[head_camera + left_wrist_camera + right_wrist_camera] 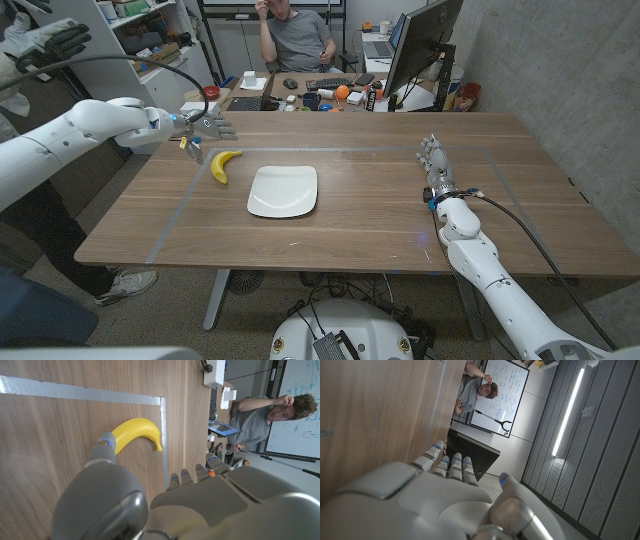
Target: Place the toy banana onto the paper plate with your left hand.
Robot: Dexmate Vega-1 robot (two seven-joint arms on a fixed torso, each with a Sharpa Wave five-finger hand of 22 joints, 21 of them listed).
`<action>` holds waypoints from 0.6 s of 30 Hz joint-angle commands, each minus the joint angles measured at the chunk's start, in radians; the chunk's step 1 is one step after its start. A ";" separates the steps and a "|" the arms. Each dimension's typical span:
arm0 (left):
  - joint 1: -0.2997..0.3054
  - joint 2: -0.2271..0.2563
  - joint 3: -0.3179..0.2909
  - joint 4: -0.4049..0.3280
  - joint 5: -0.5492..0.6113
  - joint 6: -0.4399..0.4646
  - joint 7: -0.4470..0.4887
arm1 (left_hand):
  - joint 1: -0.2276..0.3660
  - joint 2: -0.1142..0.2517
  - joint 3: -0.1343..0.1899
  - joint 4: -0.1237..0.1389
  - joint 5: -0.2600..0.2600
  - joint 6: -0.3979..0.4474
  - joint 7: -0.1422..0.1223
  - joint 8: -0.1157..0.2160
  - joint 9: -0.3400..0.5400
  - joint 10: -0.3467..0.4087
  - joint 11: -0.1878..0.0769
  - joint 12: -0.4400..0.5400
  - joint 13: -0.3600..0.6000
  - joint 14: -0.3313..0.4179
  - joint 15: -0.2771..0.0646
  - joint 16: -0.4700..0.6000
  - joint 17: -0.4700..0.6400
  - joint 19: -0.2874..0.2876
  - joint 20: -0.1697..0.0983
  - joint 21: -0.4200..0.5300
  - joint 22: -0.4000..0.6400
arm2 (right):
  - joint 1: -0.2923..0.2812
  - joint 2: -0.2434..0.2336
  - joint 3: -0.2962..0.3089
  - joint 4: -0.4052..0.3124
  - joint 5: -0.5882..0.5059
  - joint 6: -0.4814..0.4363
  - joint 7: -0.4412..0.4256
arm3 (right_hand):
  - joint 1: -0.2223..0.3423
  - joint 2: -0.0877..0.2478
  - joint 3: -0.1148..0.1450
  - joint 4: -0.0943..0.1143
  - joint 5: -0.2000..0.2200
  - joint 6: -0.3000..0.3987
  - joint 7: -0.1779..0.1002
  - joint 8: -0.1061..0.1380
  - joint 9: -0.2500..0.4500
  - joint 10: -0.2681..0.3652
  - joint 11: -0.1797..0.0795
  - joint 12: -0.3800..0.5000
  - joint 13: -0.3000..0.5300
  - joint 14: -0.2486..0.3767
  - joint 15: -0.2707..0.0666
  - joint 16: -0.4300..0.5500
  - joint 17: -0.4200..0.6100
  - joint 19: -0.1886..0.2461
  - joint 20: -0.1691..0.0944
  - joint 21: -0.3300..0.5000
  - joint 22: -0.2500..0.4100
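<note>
Left hand (205, 130), pale grey with blue-ringed fingers, hangs above the table's far left part, holding nothing, its fingers apart and one digit pointing down toward the toy banana (224, 164). The left wrist view adds what the head view cannot resolve: that digit's tip (106, 442) sits over or against the banana's near end, contact uncertain, while the other fingers (192, 474) reach past the fruit without touching it. The toy banana (137, 430) is a smooth, glossy yellow crescent lying on the wood just inside a corner of grey tape (164, 435), just below the left hand in the head view.

Just beyond the banana, away from the left hand, lies the paper plate (283, 190): white, matte, square with rounded corners and a shallow raised rim, apart from the fruit.

Right hand (436, 165) is well across the table (350, 240) at its right side, fingers extended and loosely apart, grasping nothing; the right wrist view shows its smooth moulded palm side beside the wood grain.

A seated person (295, 40) is behind the table.
</note>
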 commanded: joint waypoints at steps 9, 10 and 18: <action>-0.045 -0.037 0.139 0.075 0.143 0.061 0.096 | 0.027 0.008 -0.012 -0.002 0.022 -0.132 -0.002 0.008 0.005 -0.019 -0.002 0.013 0.001 -0.018 -0.009 0.008 0.001 0.016 0.004 0.011 0.001 | -0.013 -0.008 0.006 -0.013 -0.007 -0.009 -0.013 | -0.004 0.050 -0.001 -0.001 0.009 0.009 0.000 0.006 0.003 0.014 0.001 0.007 0.005 -0.005 0.001 0.003 0.002 -0.003 -0.024 0.003 0.005; -0.045 -0.040 0.139 0.083 0.132 0.057 0.100 | 0.030 0.010 -0.013 -0.002 0.024 -0.132 -0.001 0.008 0.005 -0.024 0.002 0.011 0.001 -0.020 -0.009 0.008 0.001 0.016 0.003 0.011 0.001 | -0.014 -0.011 0.007 -0.013 -0.006 -0.006 -0.007 | -0.004 0.050 -0.001 -0.001 0.009 0.010 0.000 0.006 0.003 0.014 0.000 0.007 0.005 -0.005 0.001 0.003 0.002 -0.003 -0.024 0.003 0.005; -0.040 -0.031 0.159 0.067 0.155 0.061 0.093 | 0.048 0.015 -0.019 -0.003 0.036 -0.133 0.007 0.007 0.005 -0.035 0.007 0.009 0.001 -0.028 -0.011 0.005 0.001 0.015 -0.003 0.011 0.001 | -0.023 -0.014 0.011 -0.022 -0.008 0.002 -0.015 | -0.004 0.050 -0.002 -0.001 0.010 0.010 0.000 0.006 0.003 0.015 0.000 0.007 0.005 -0.004 0.000 0.003 0.002 -0.003 -0.024 0.003 0.005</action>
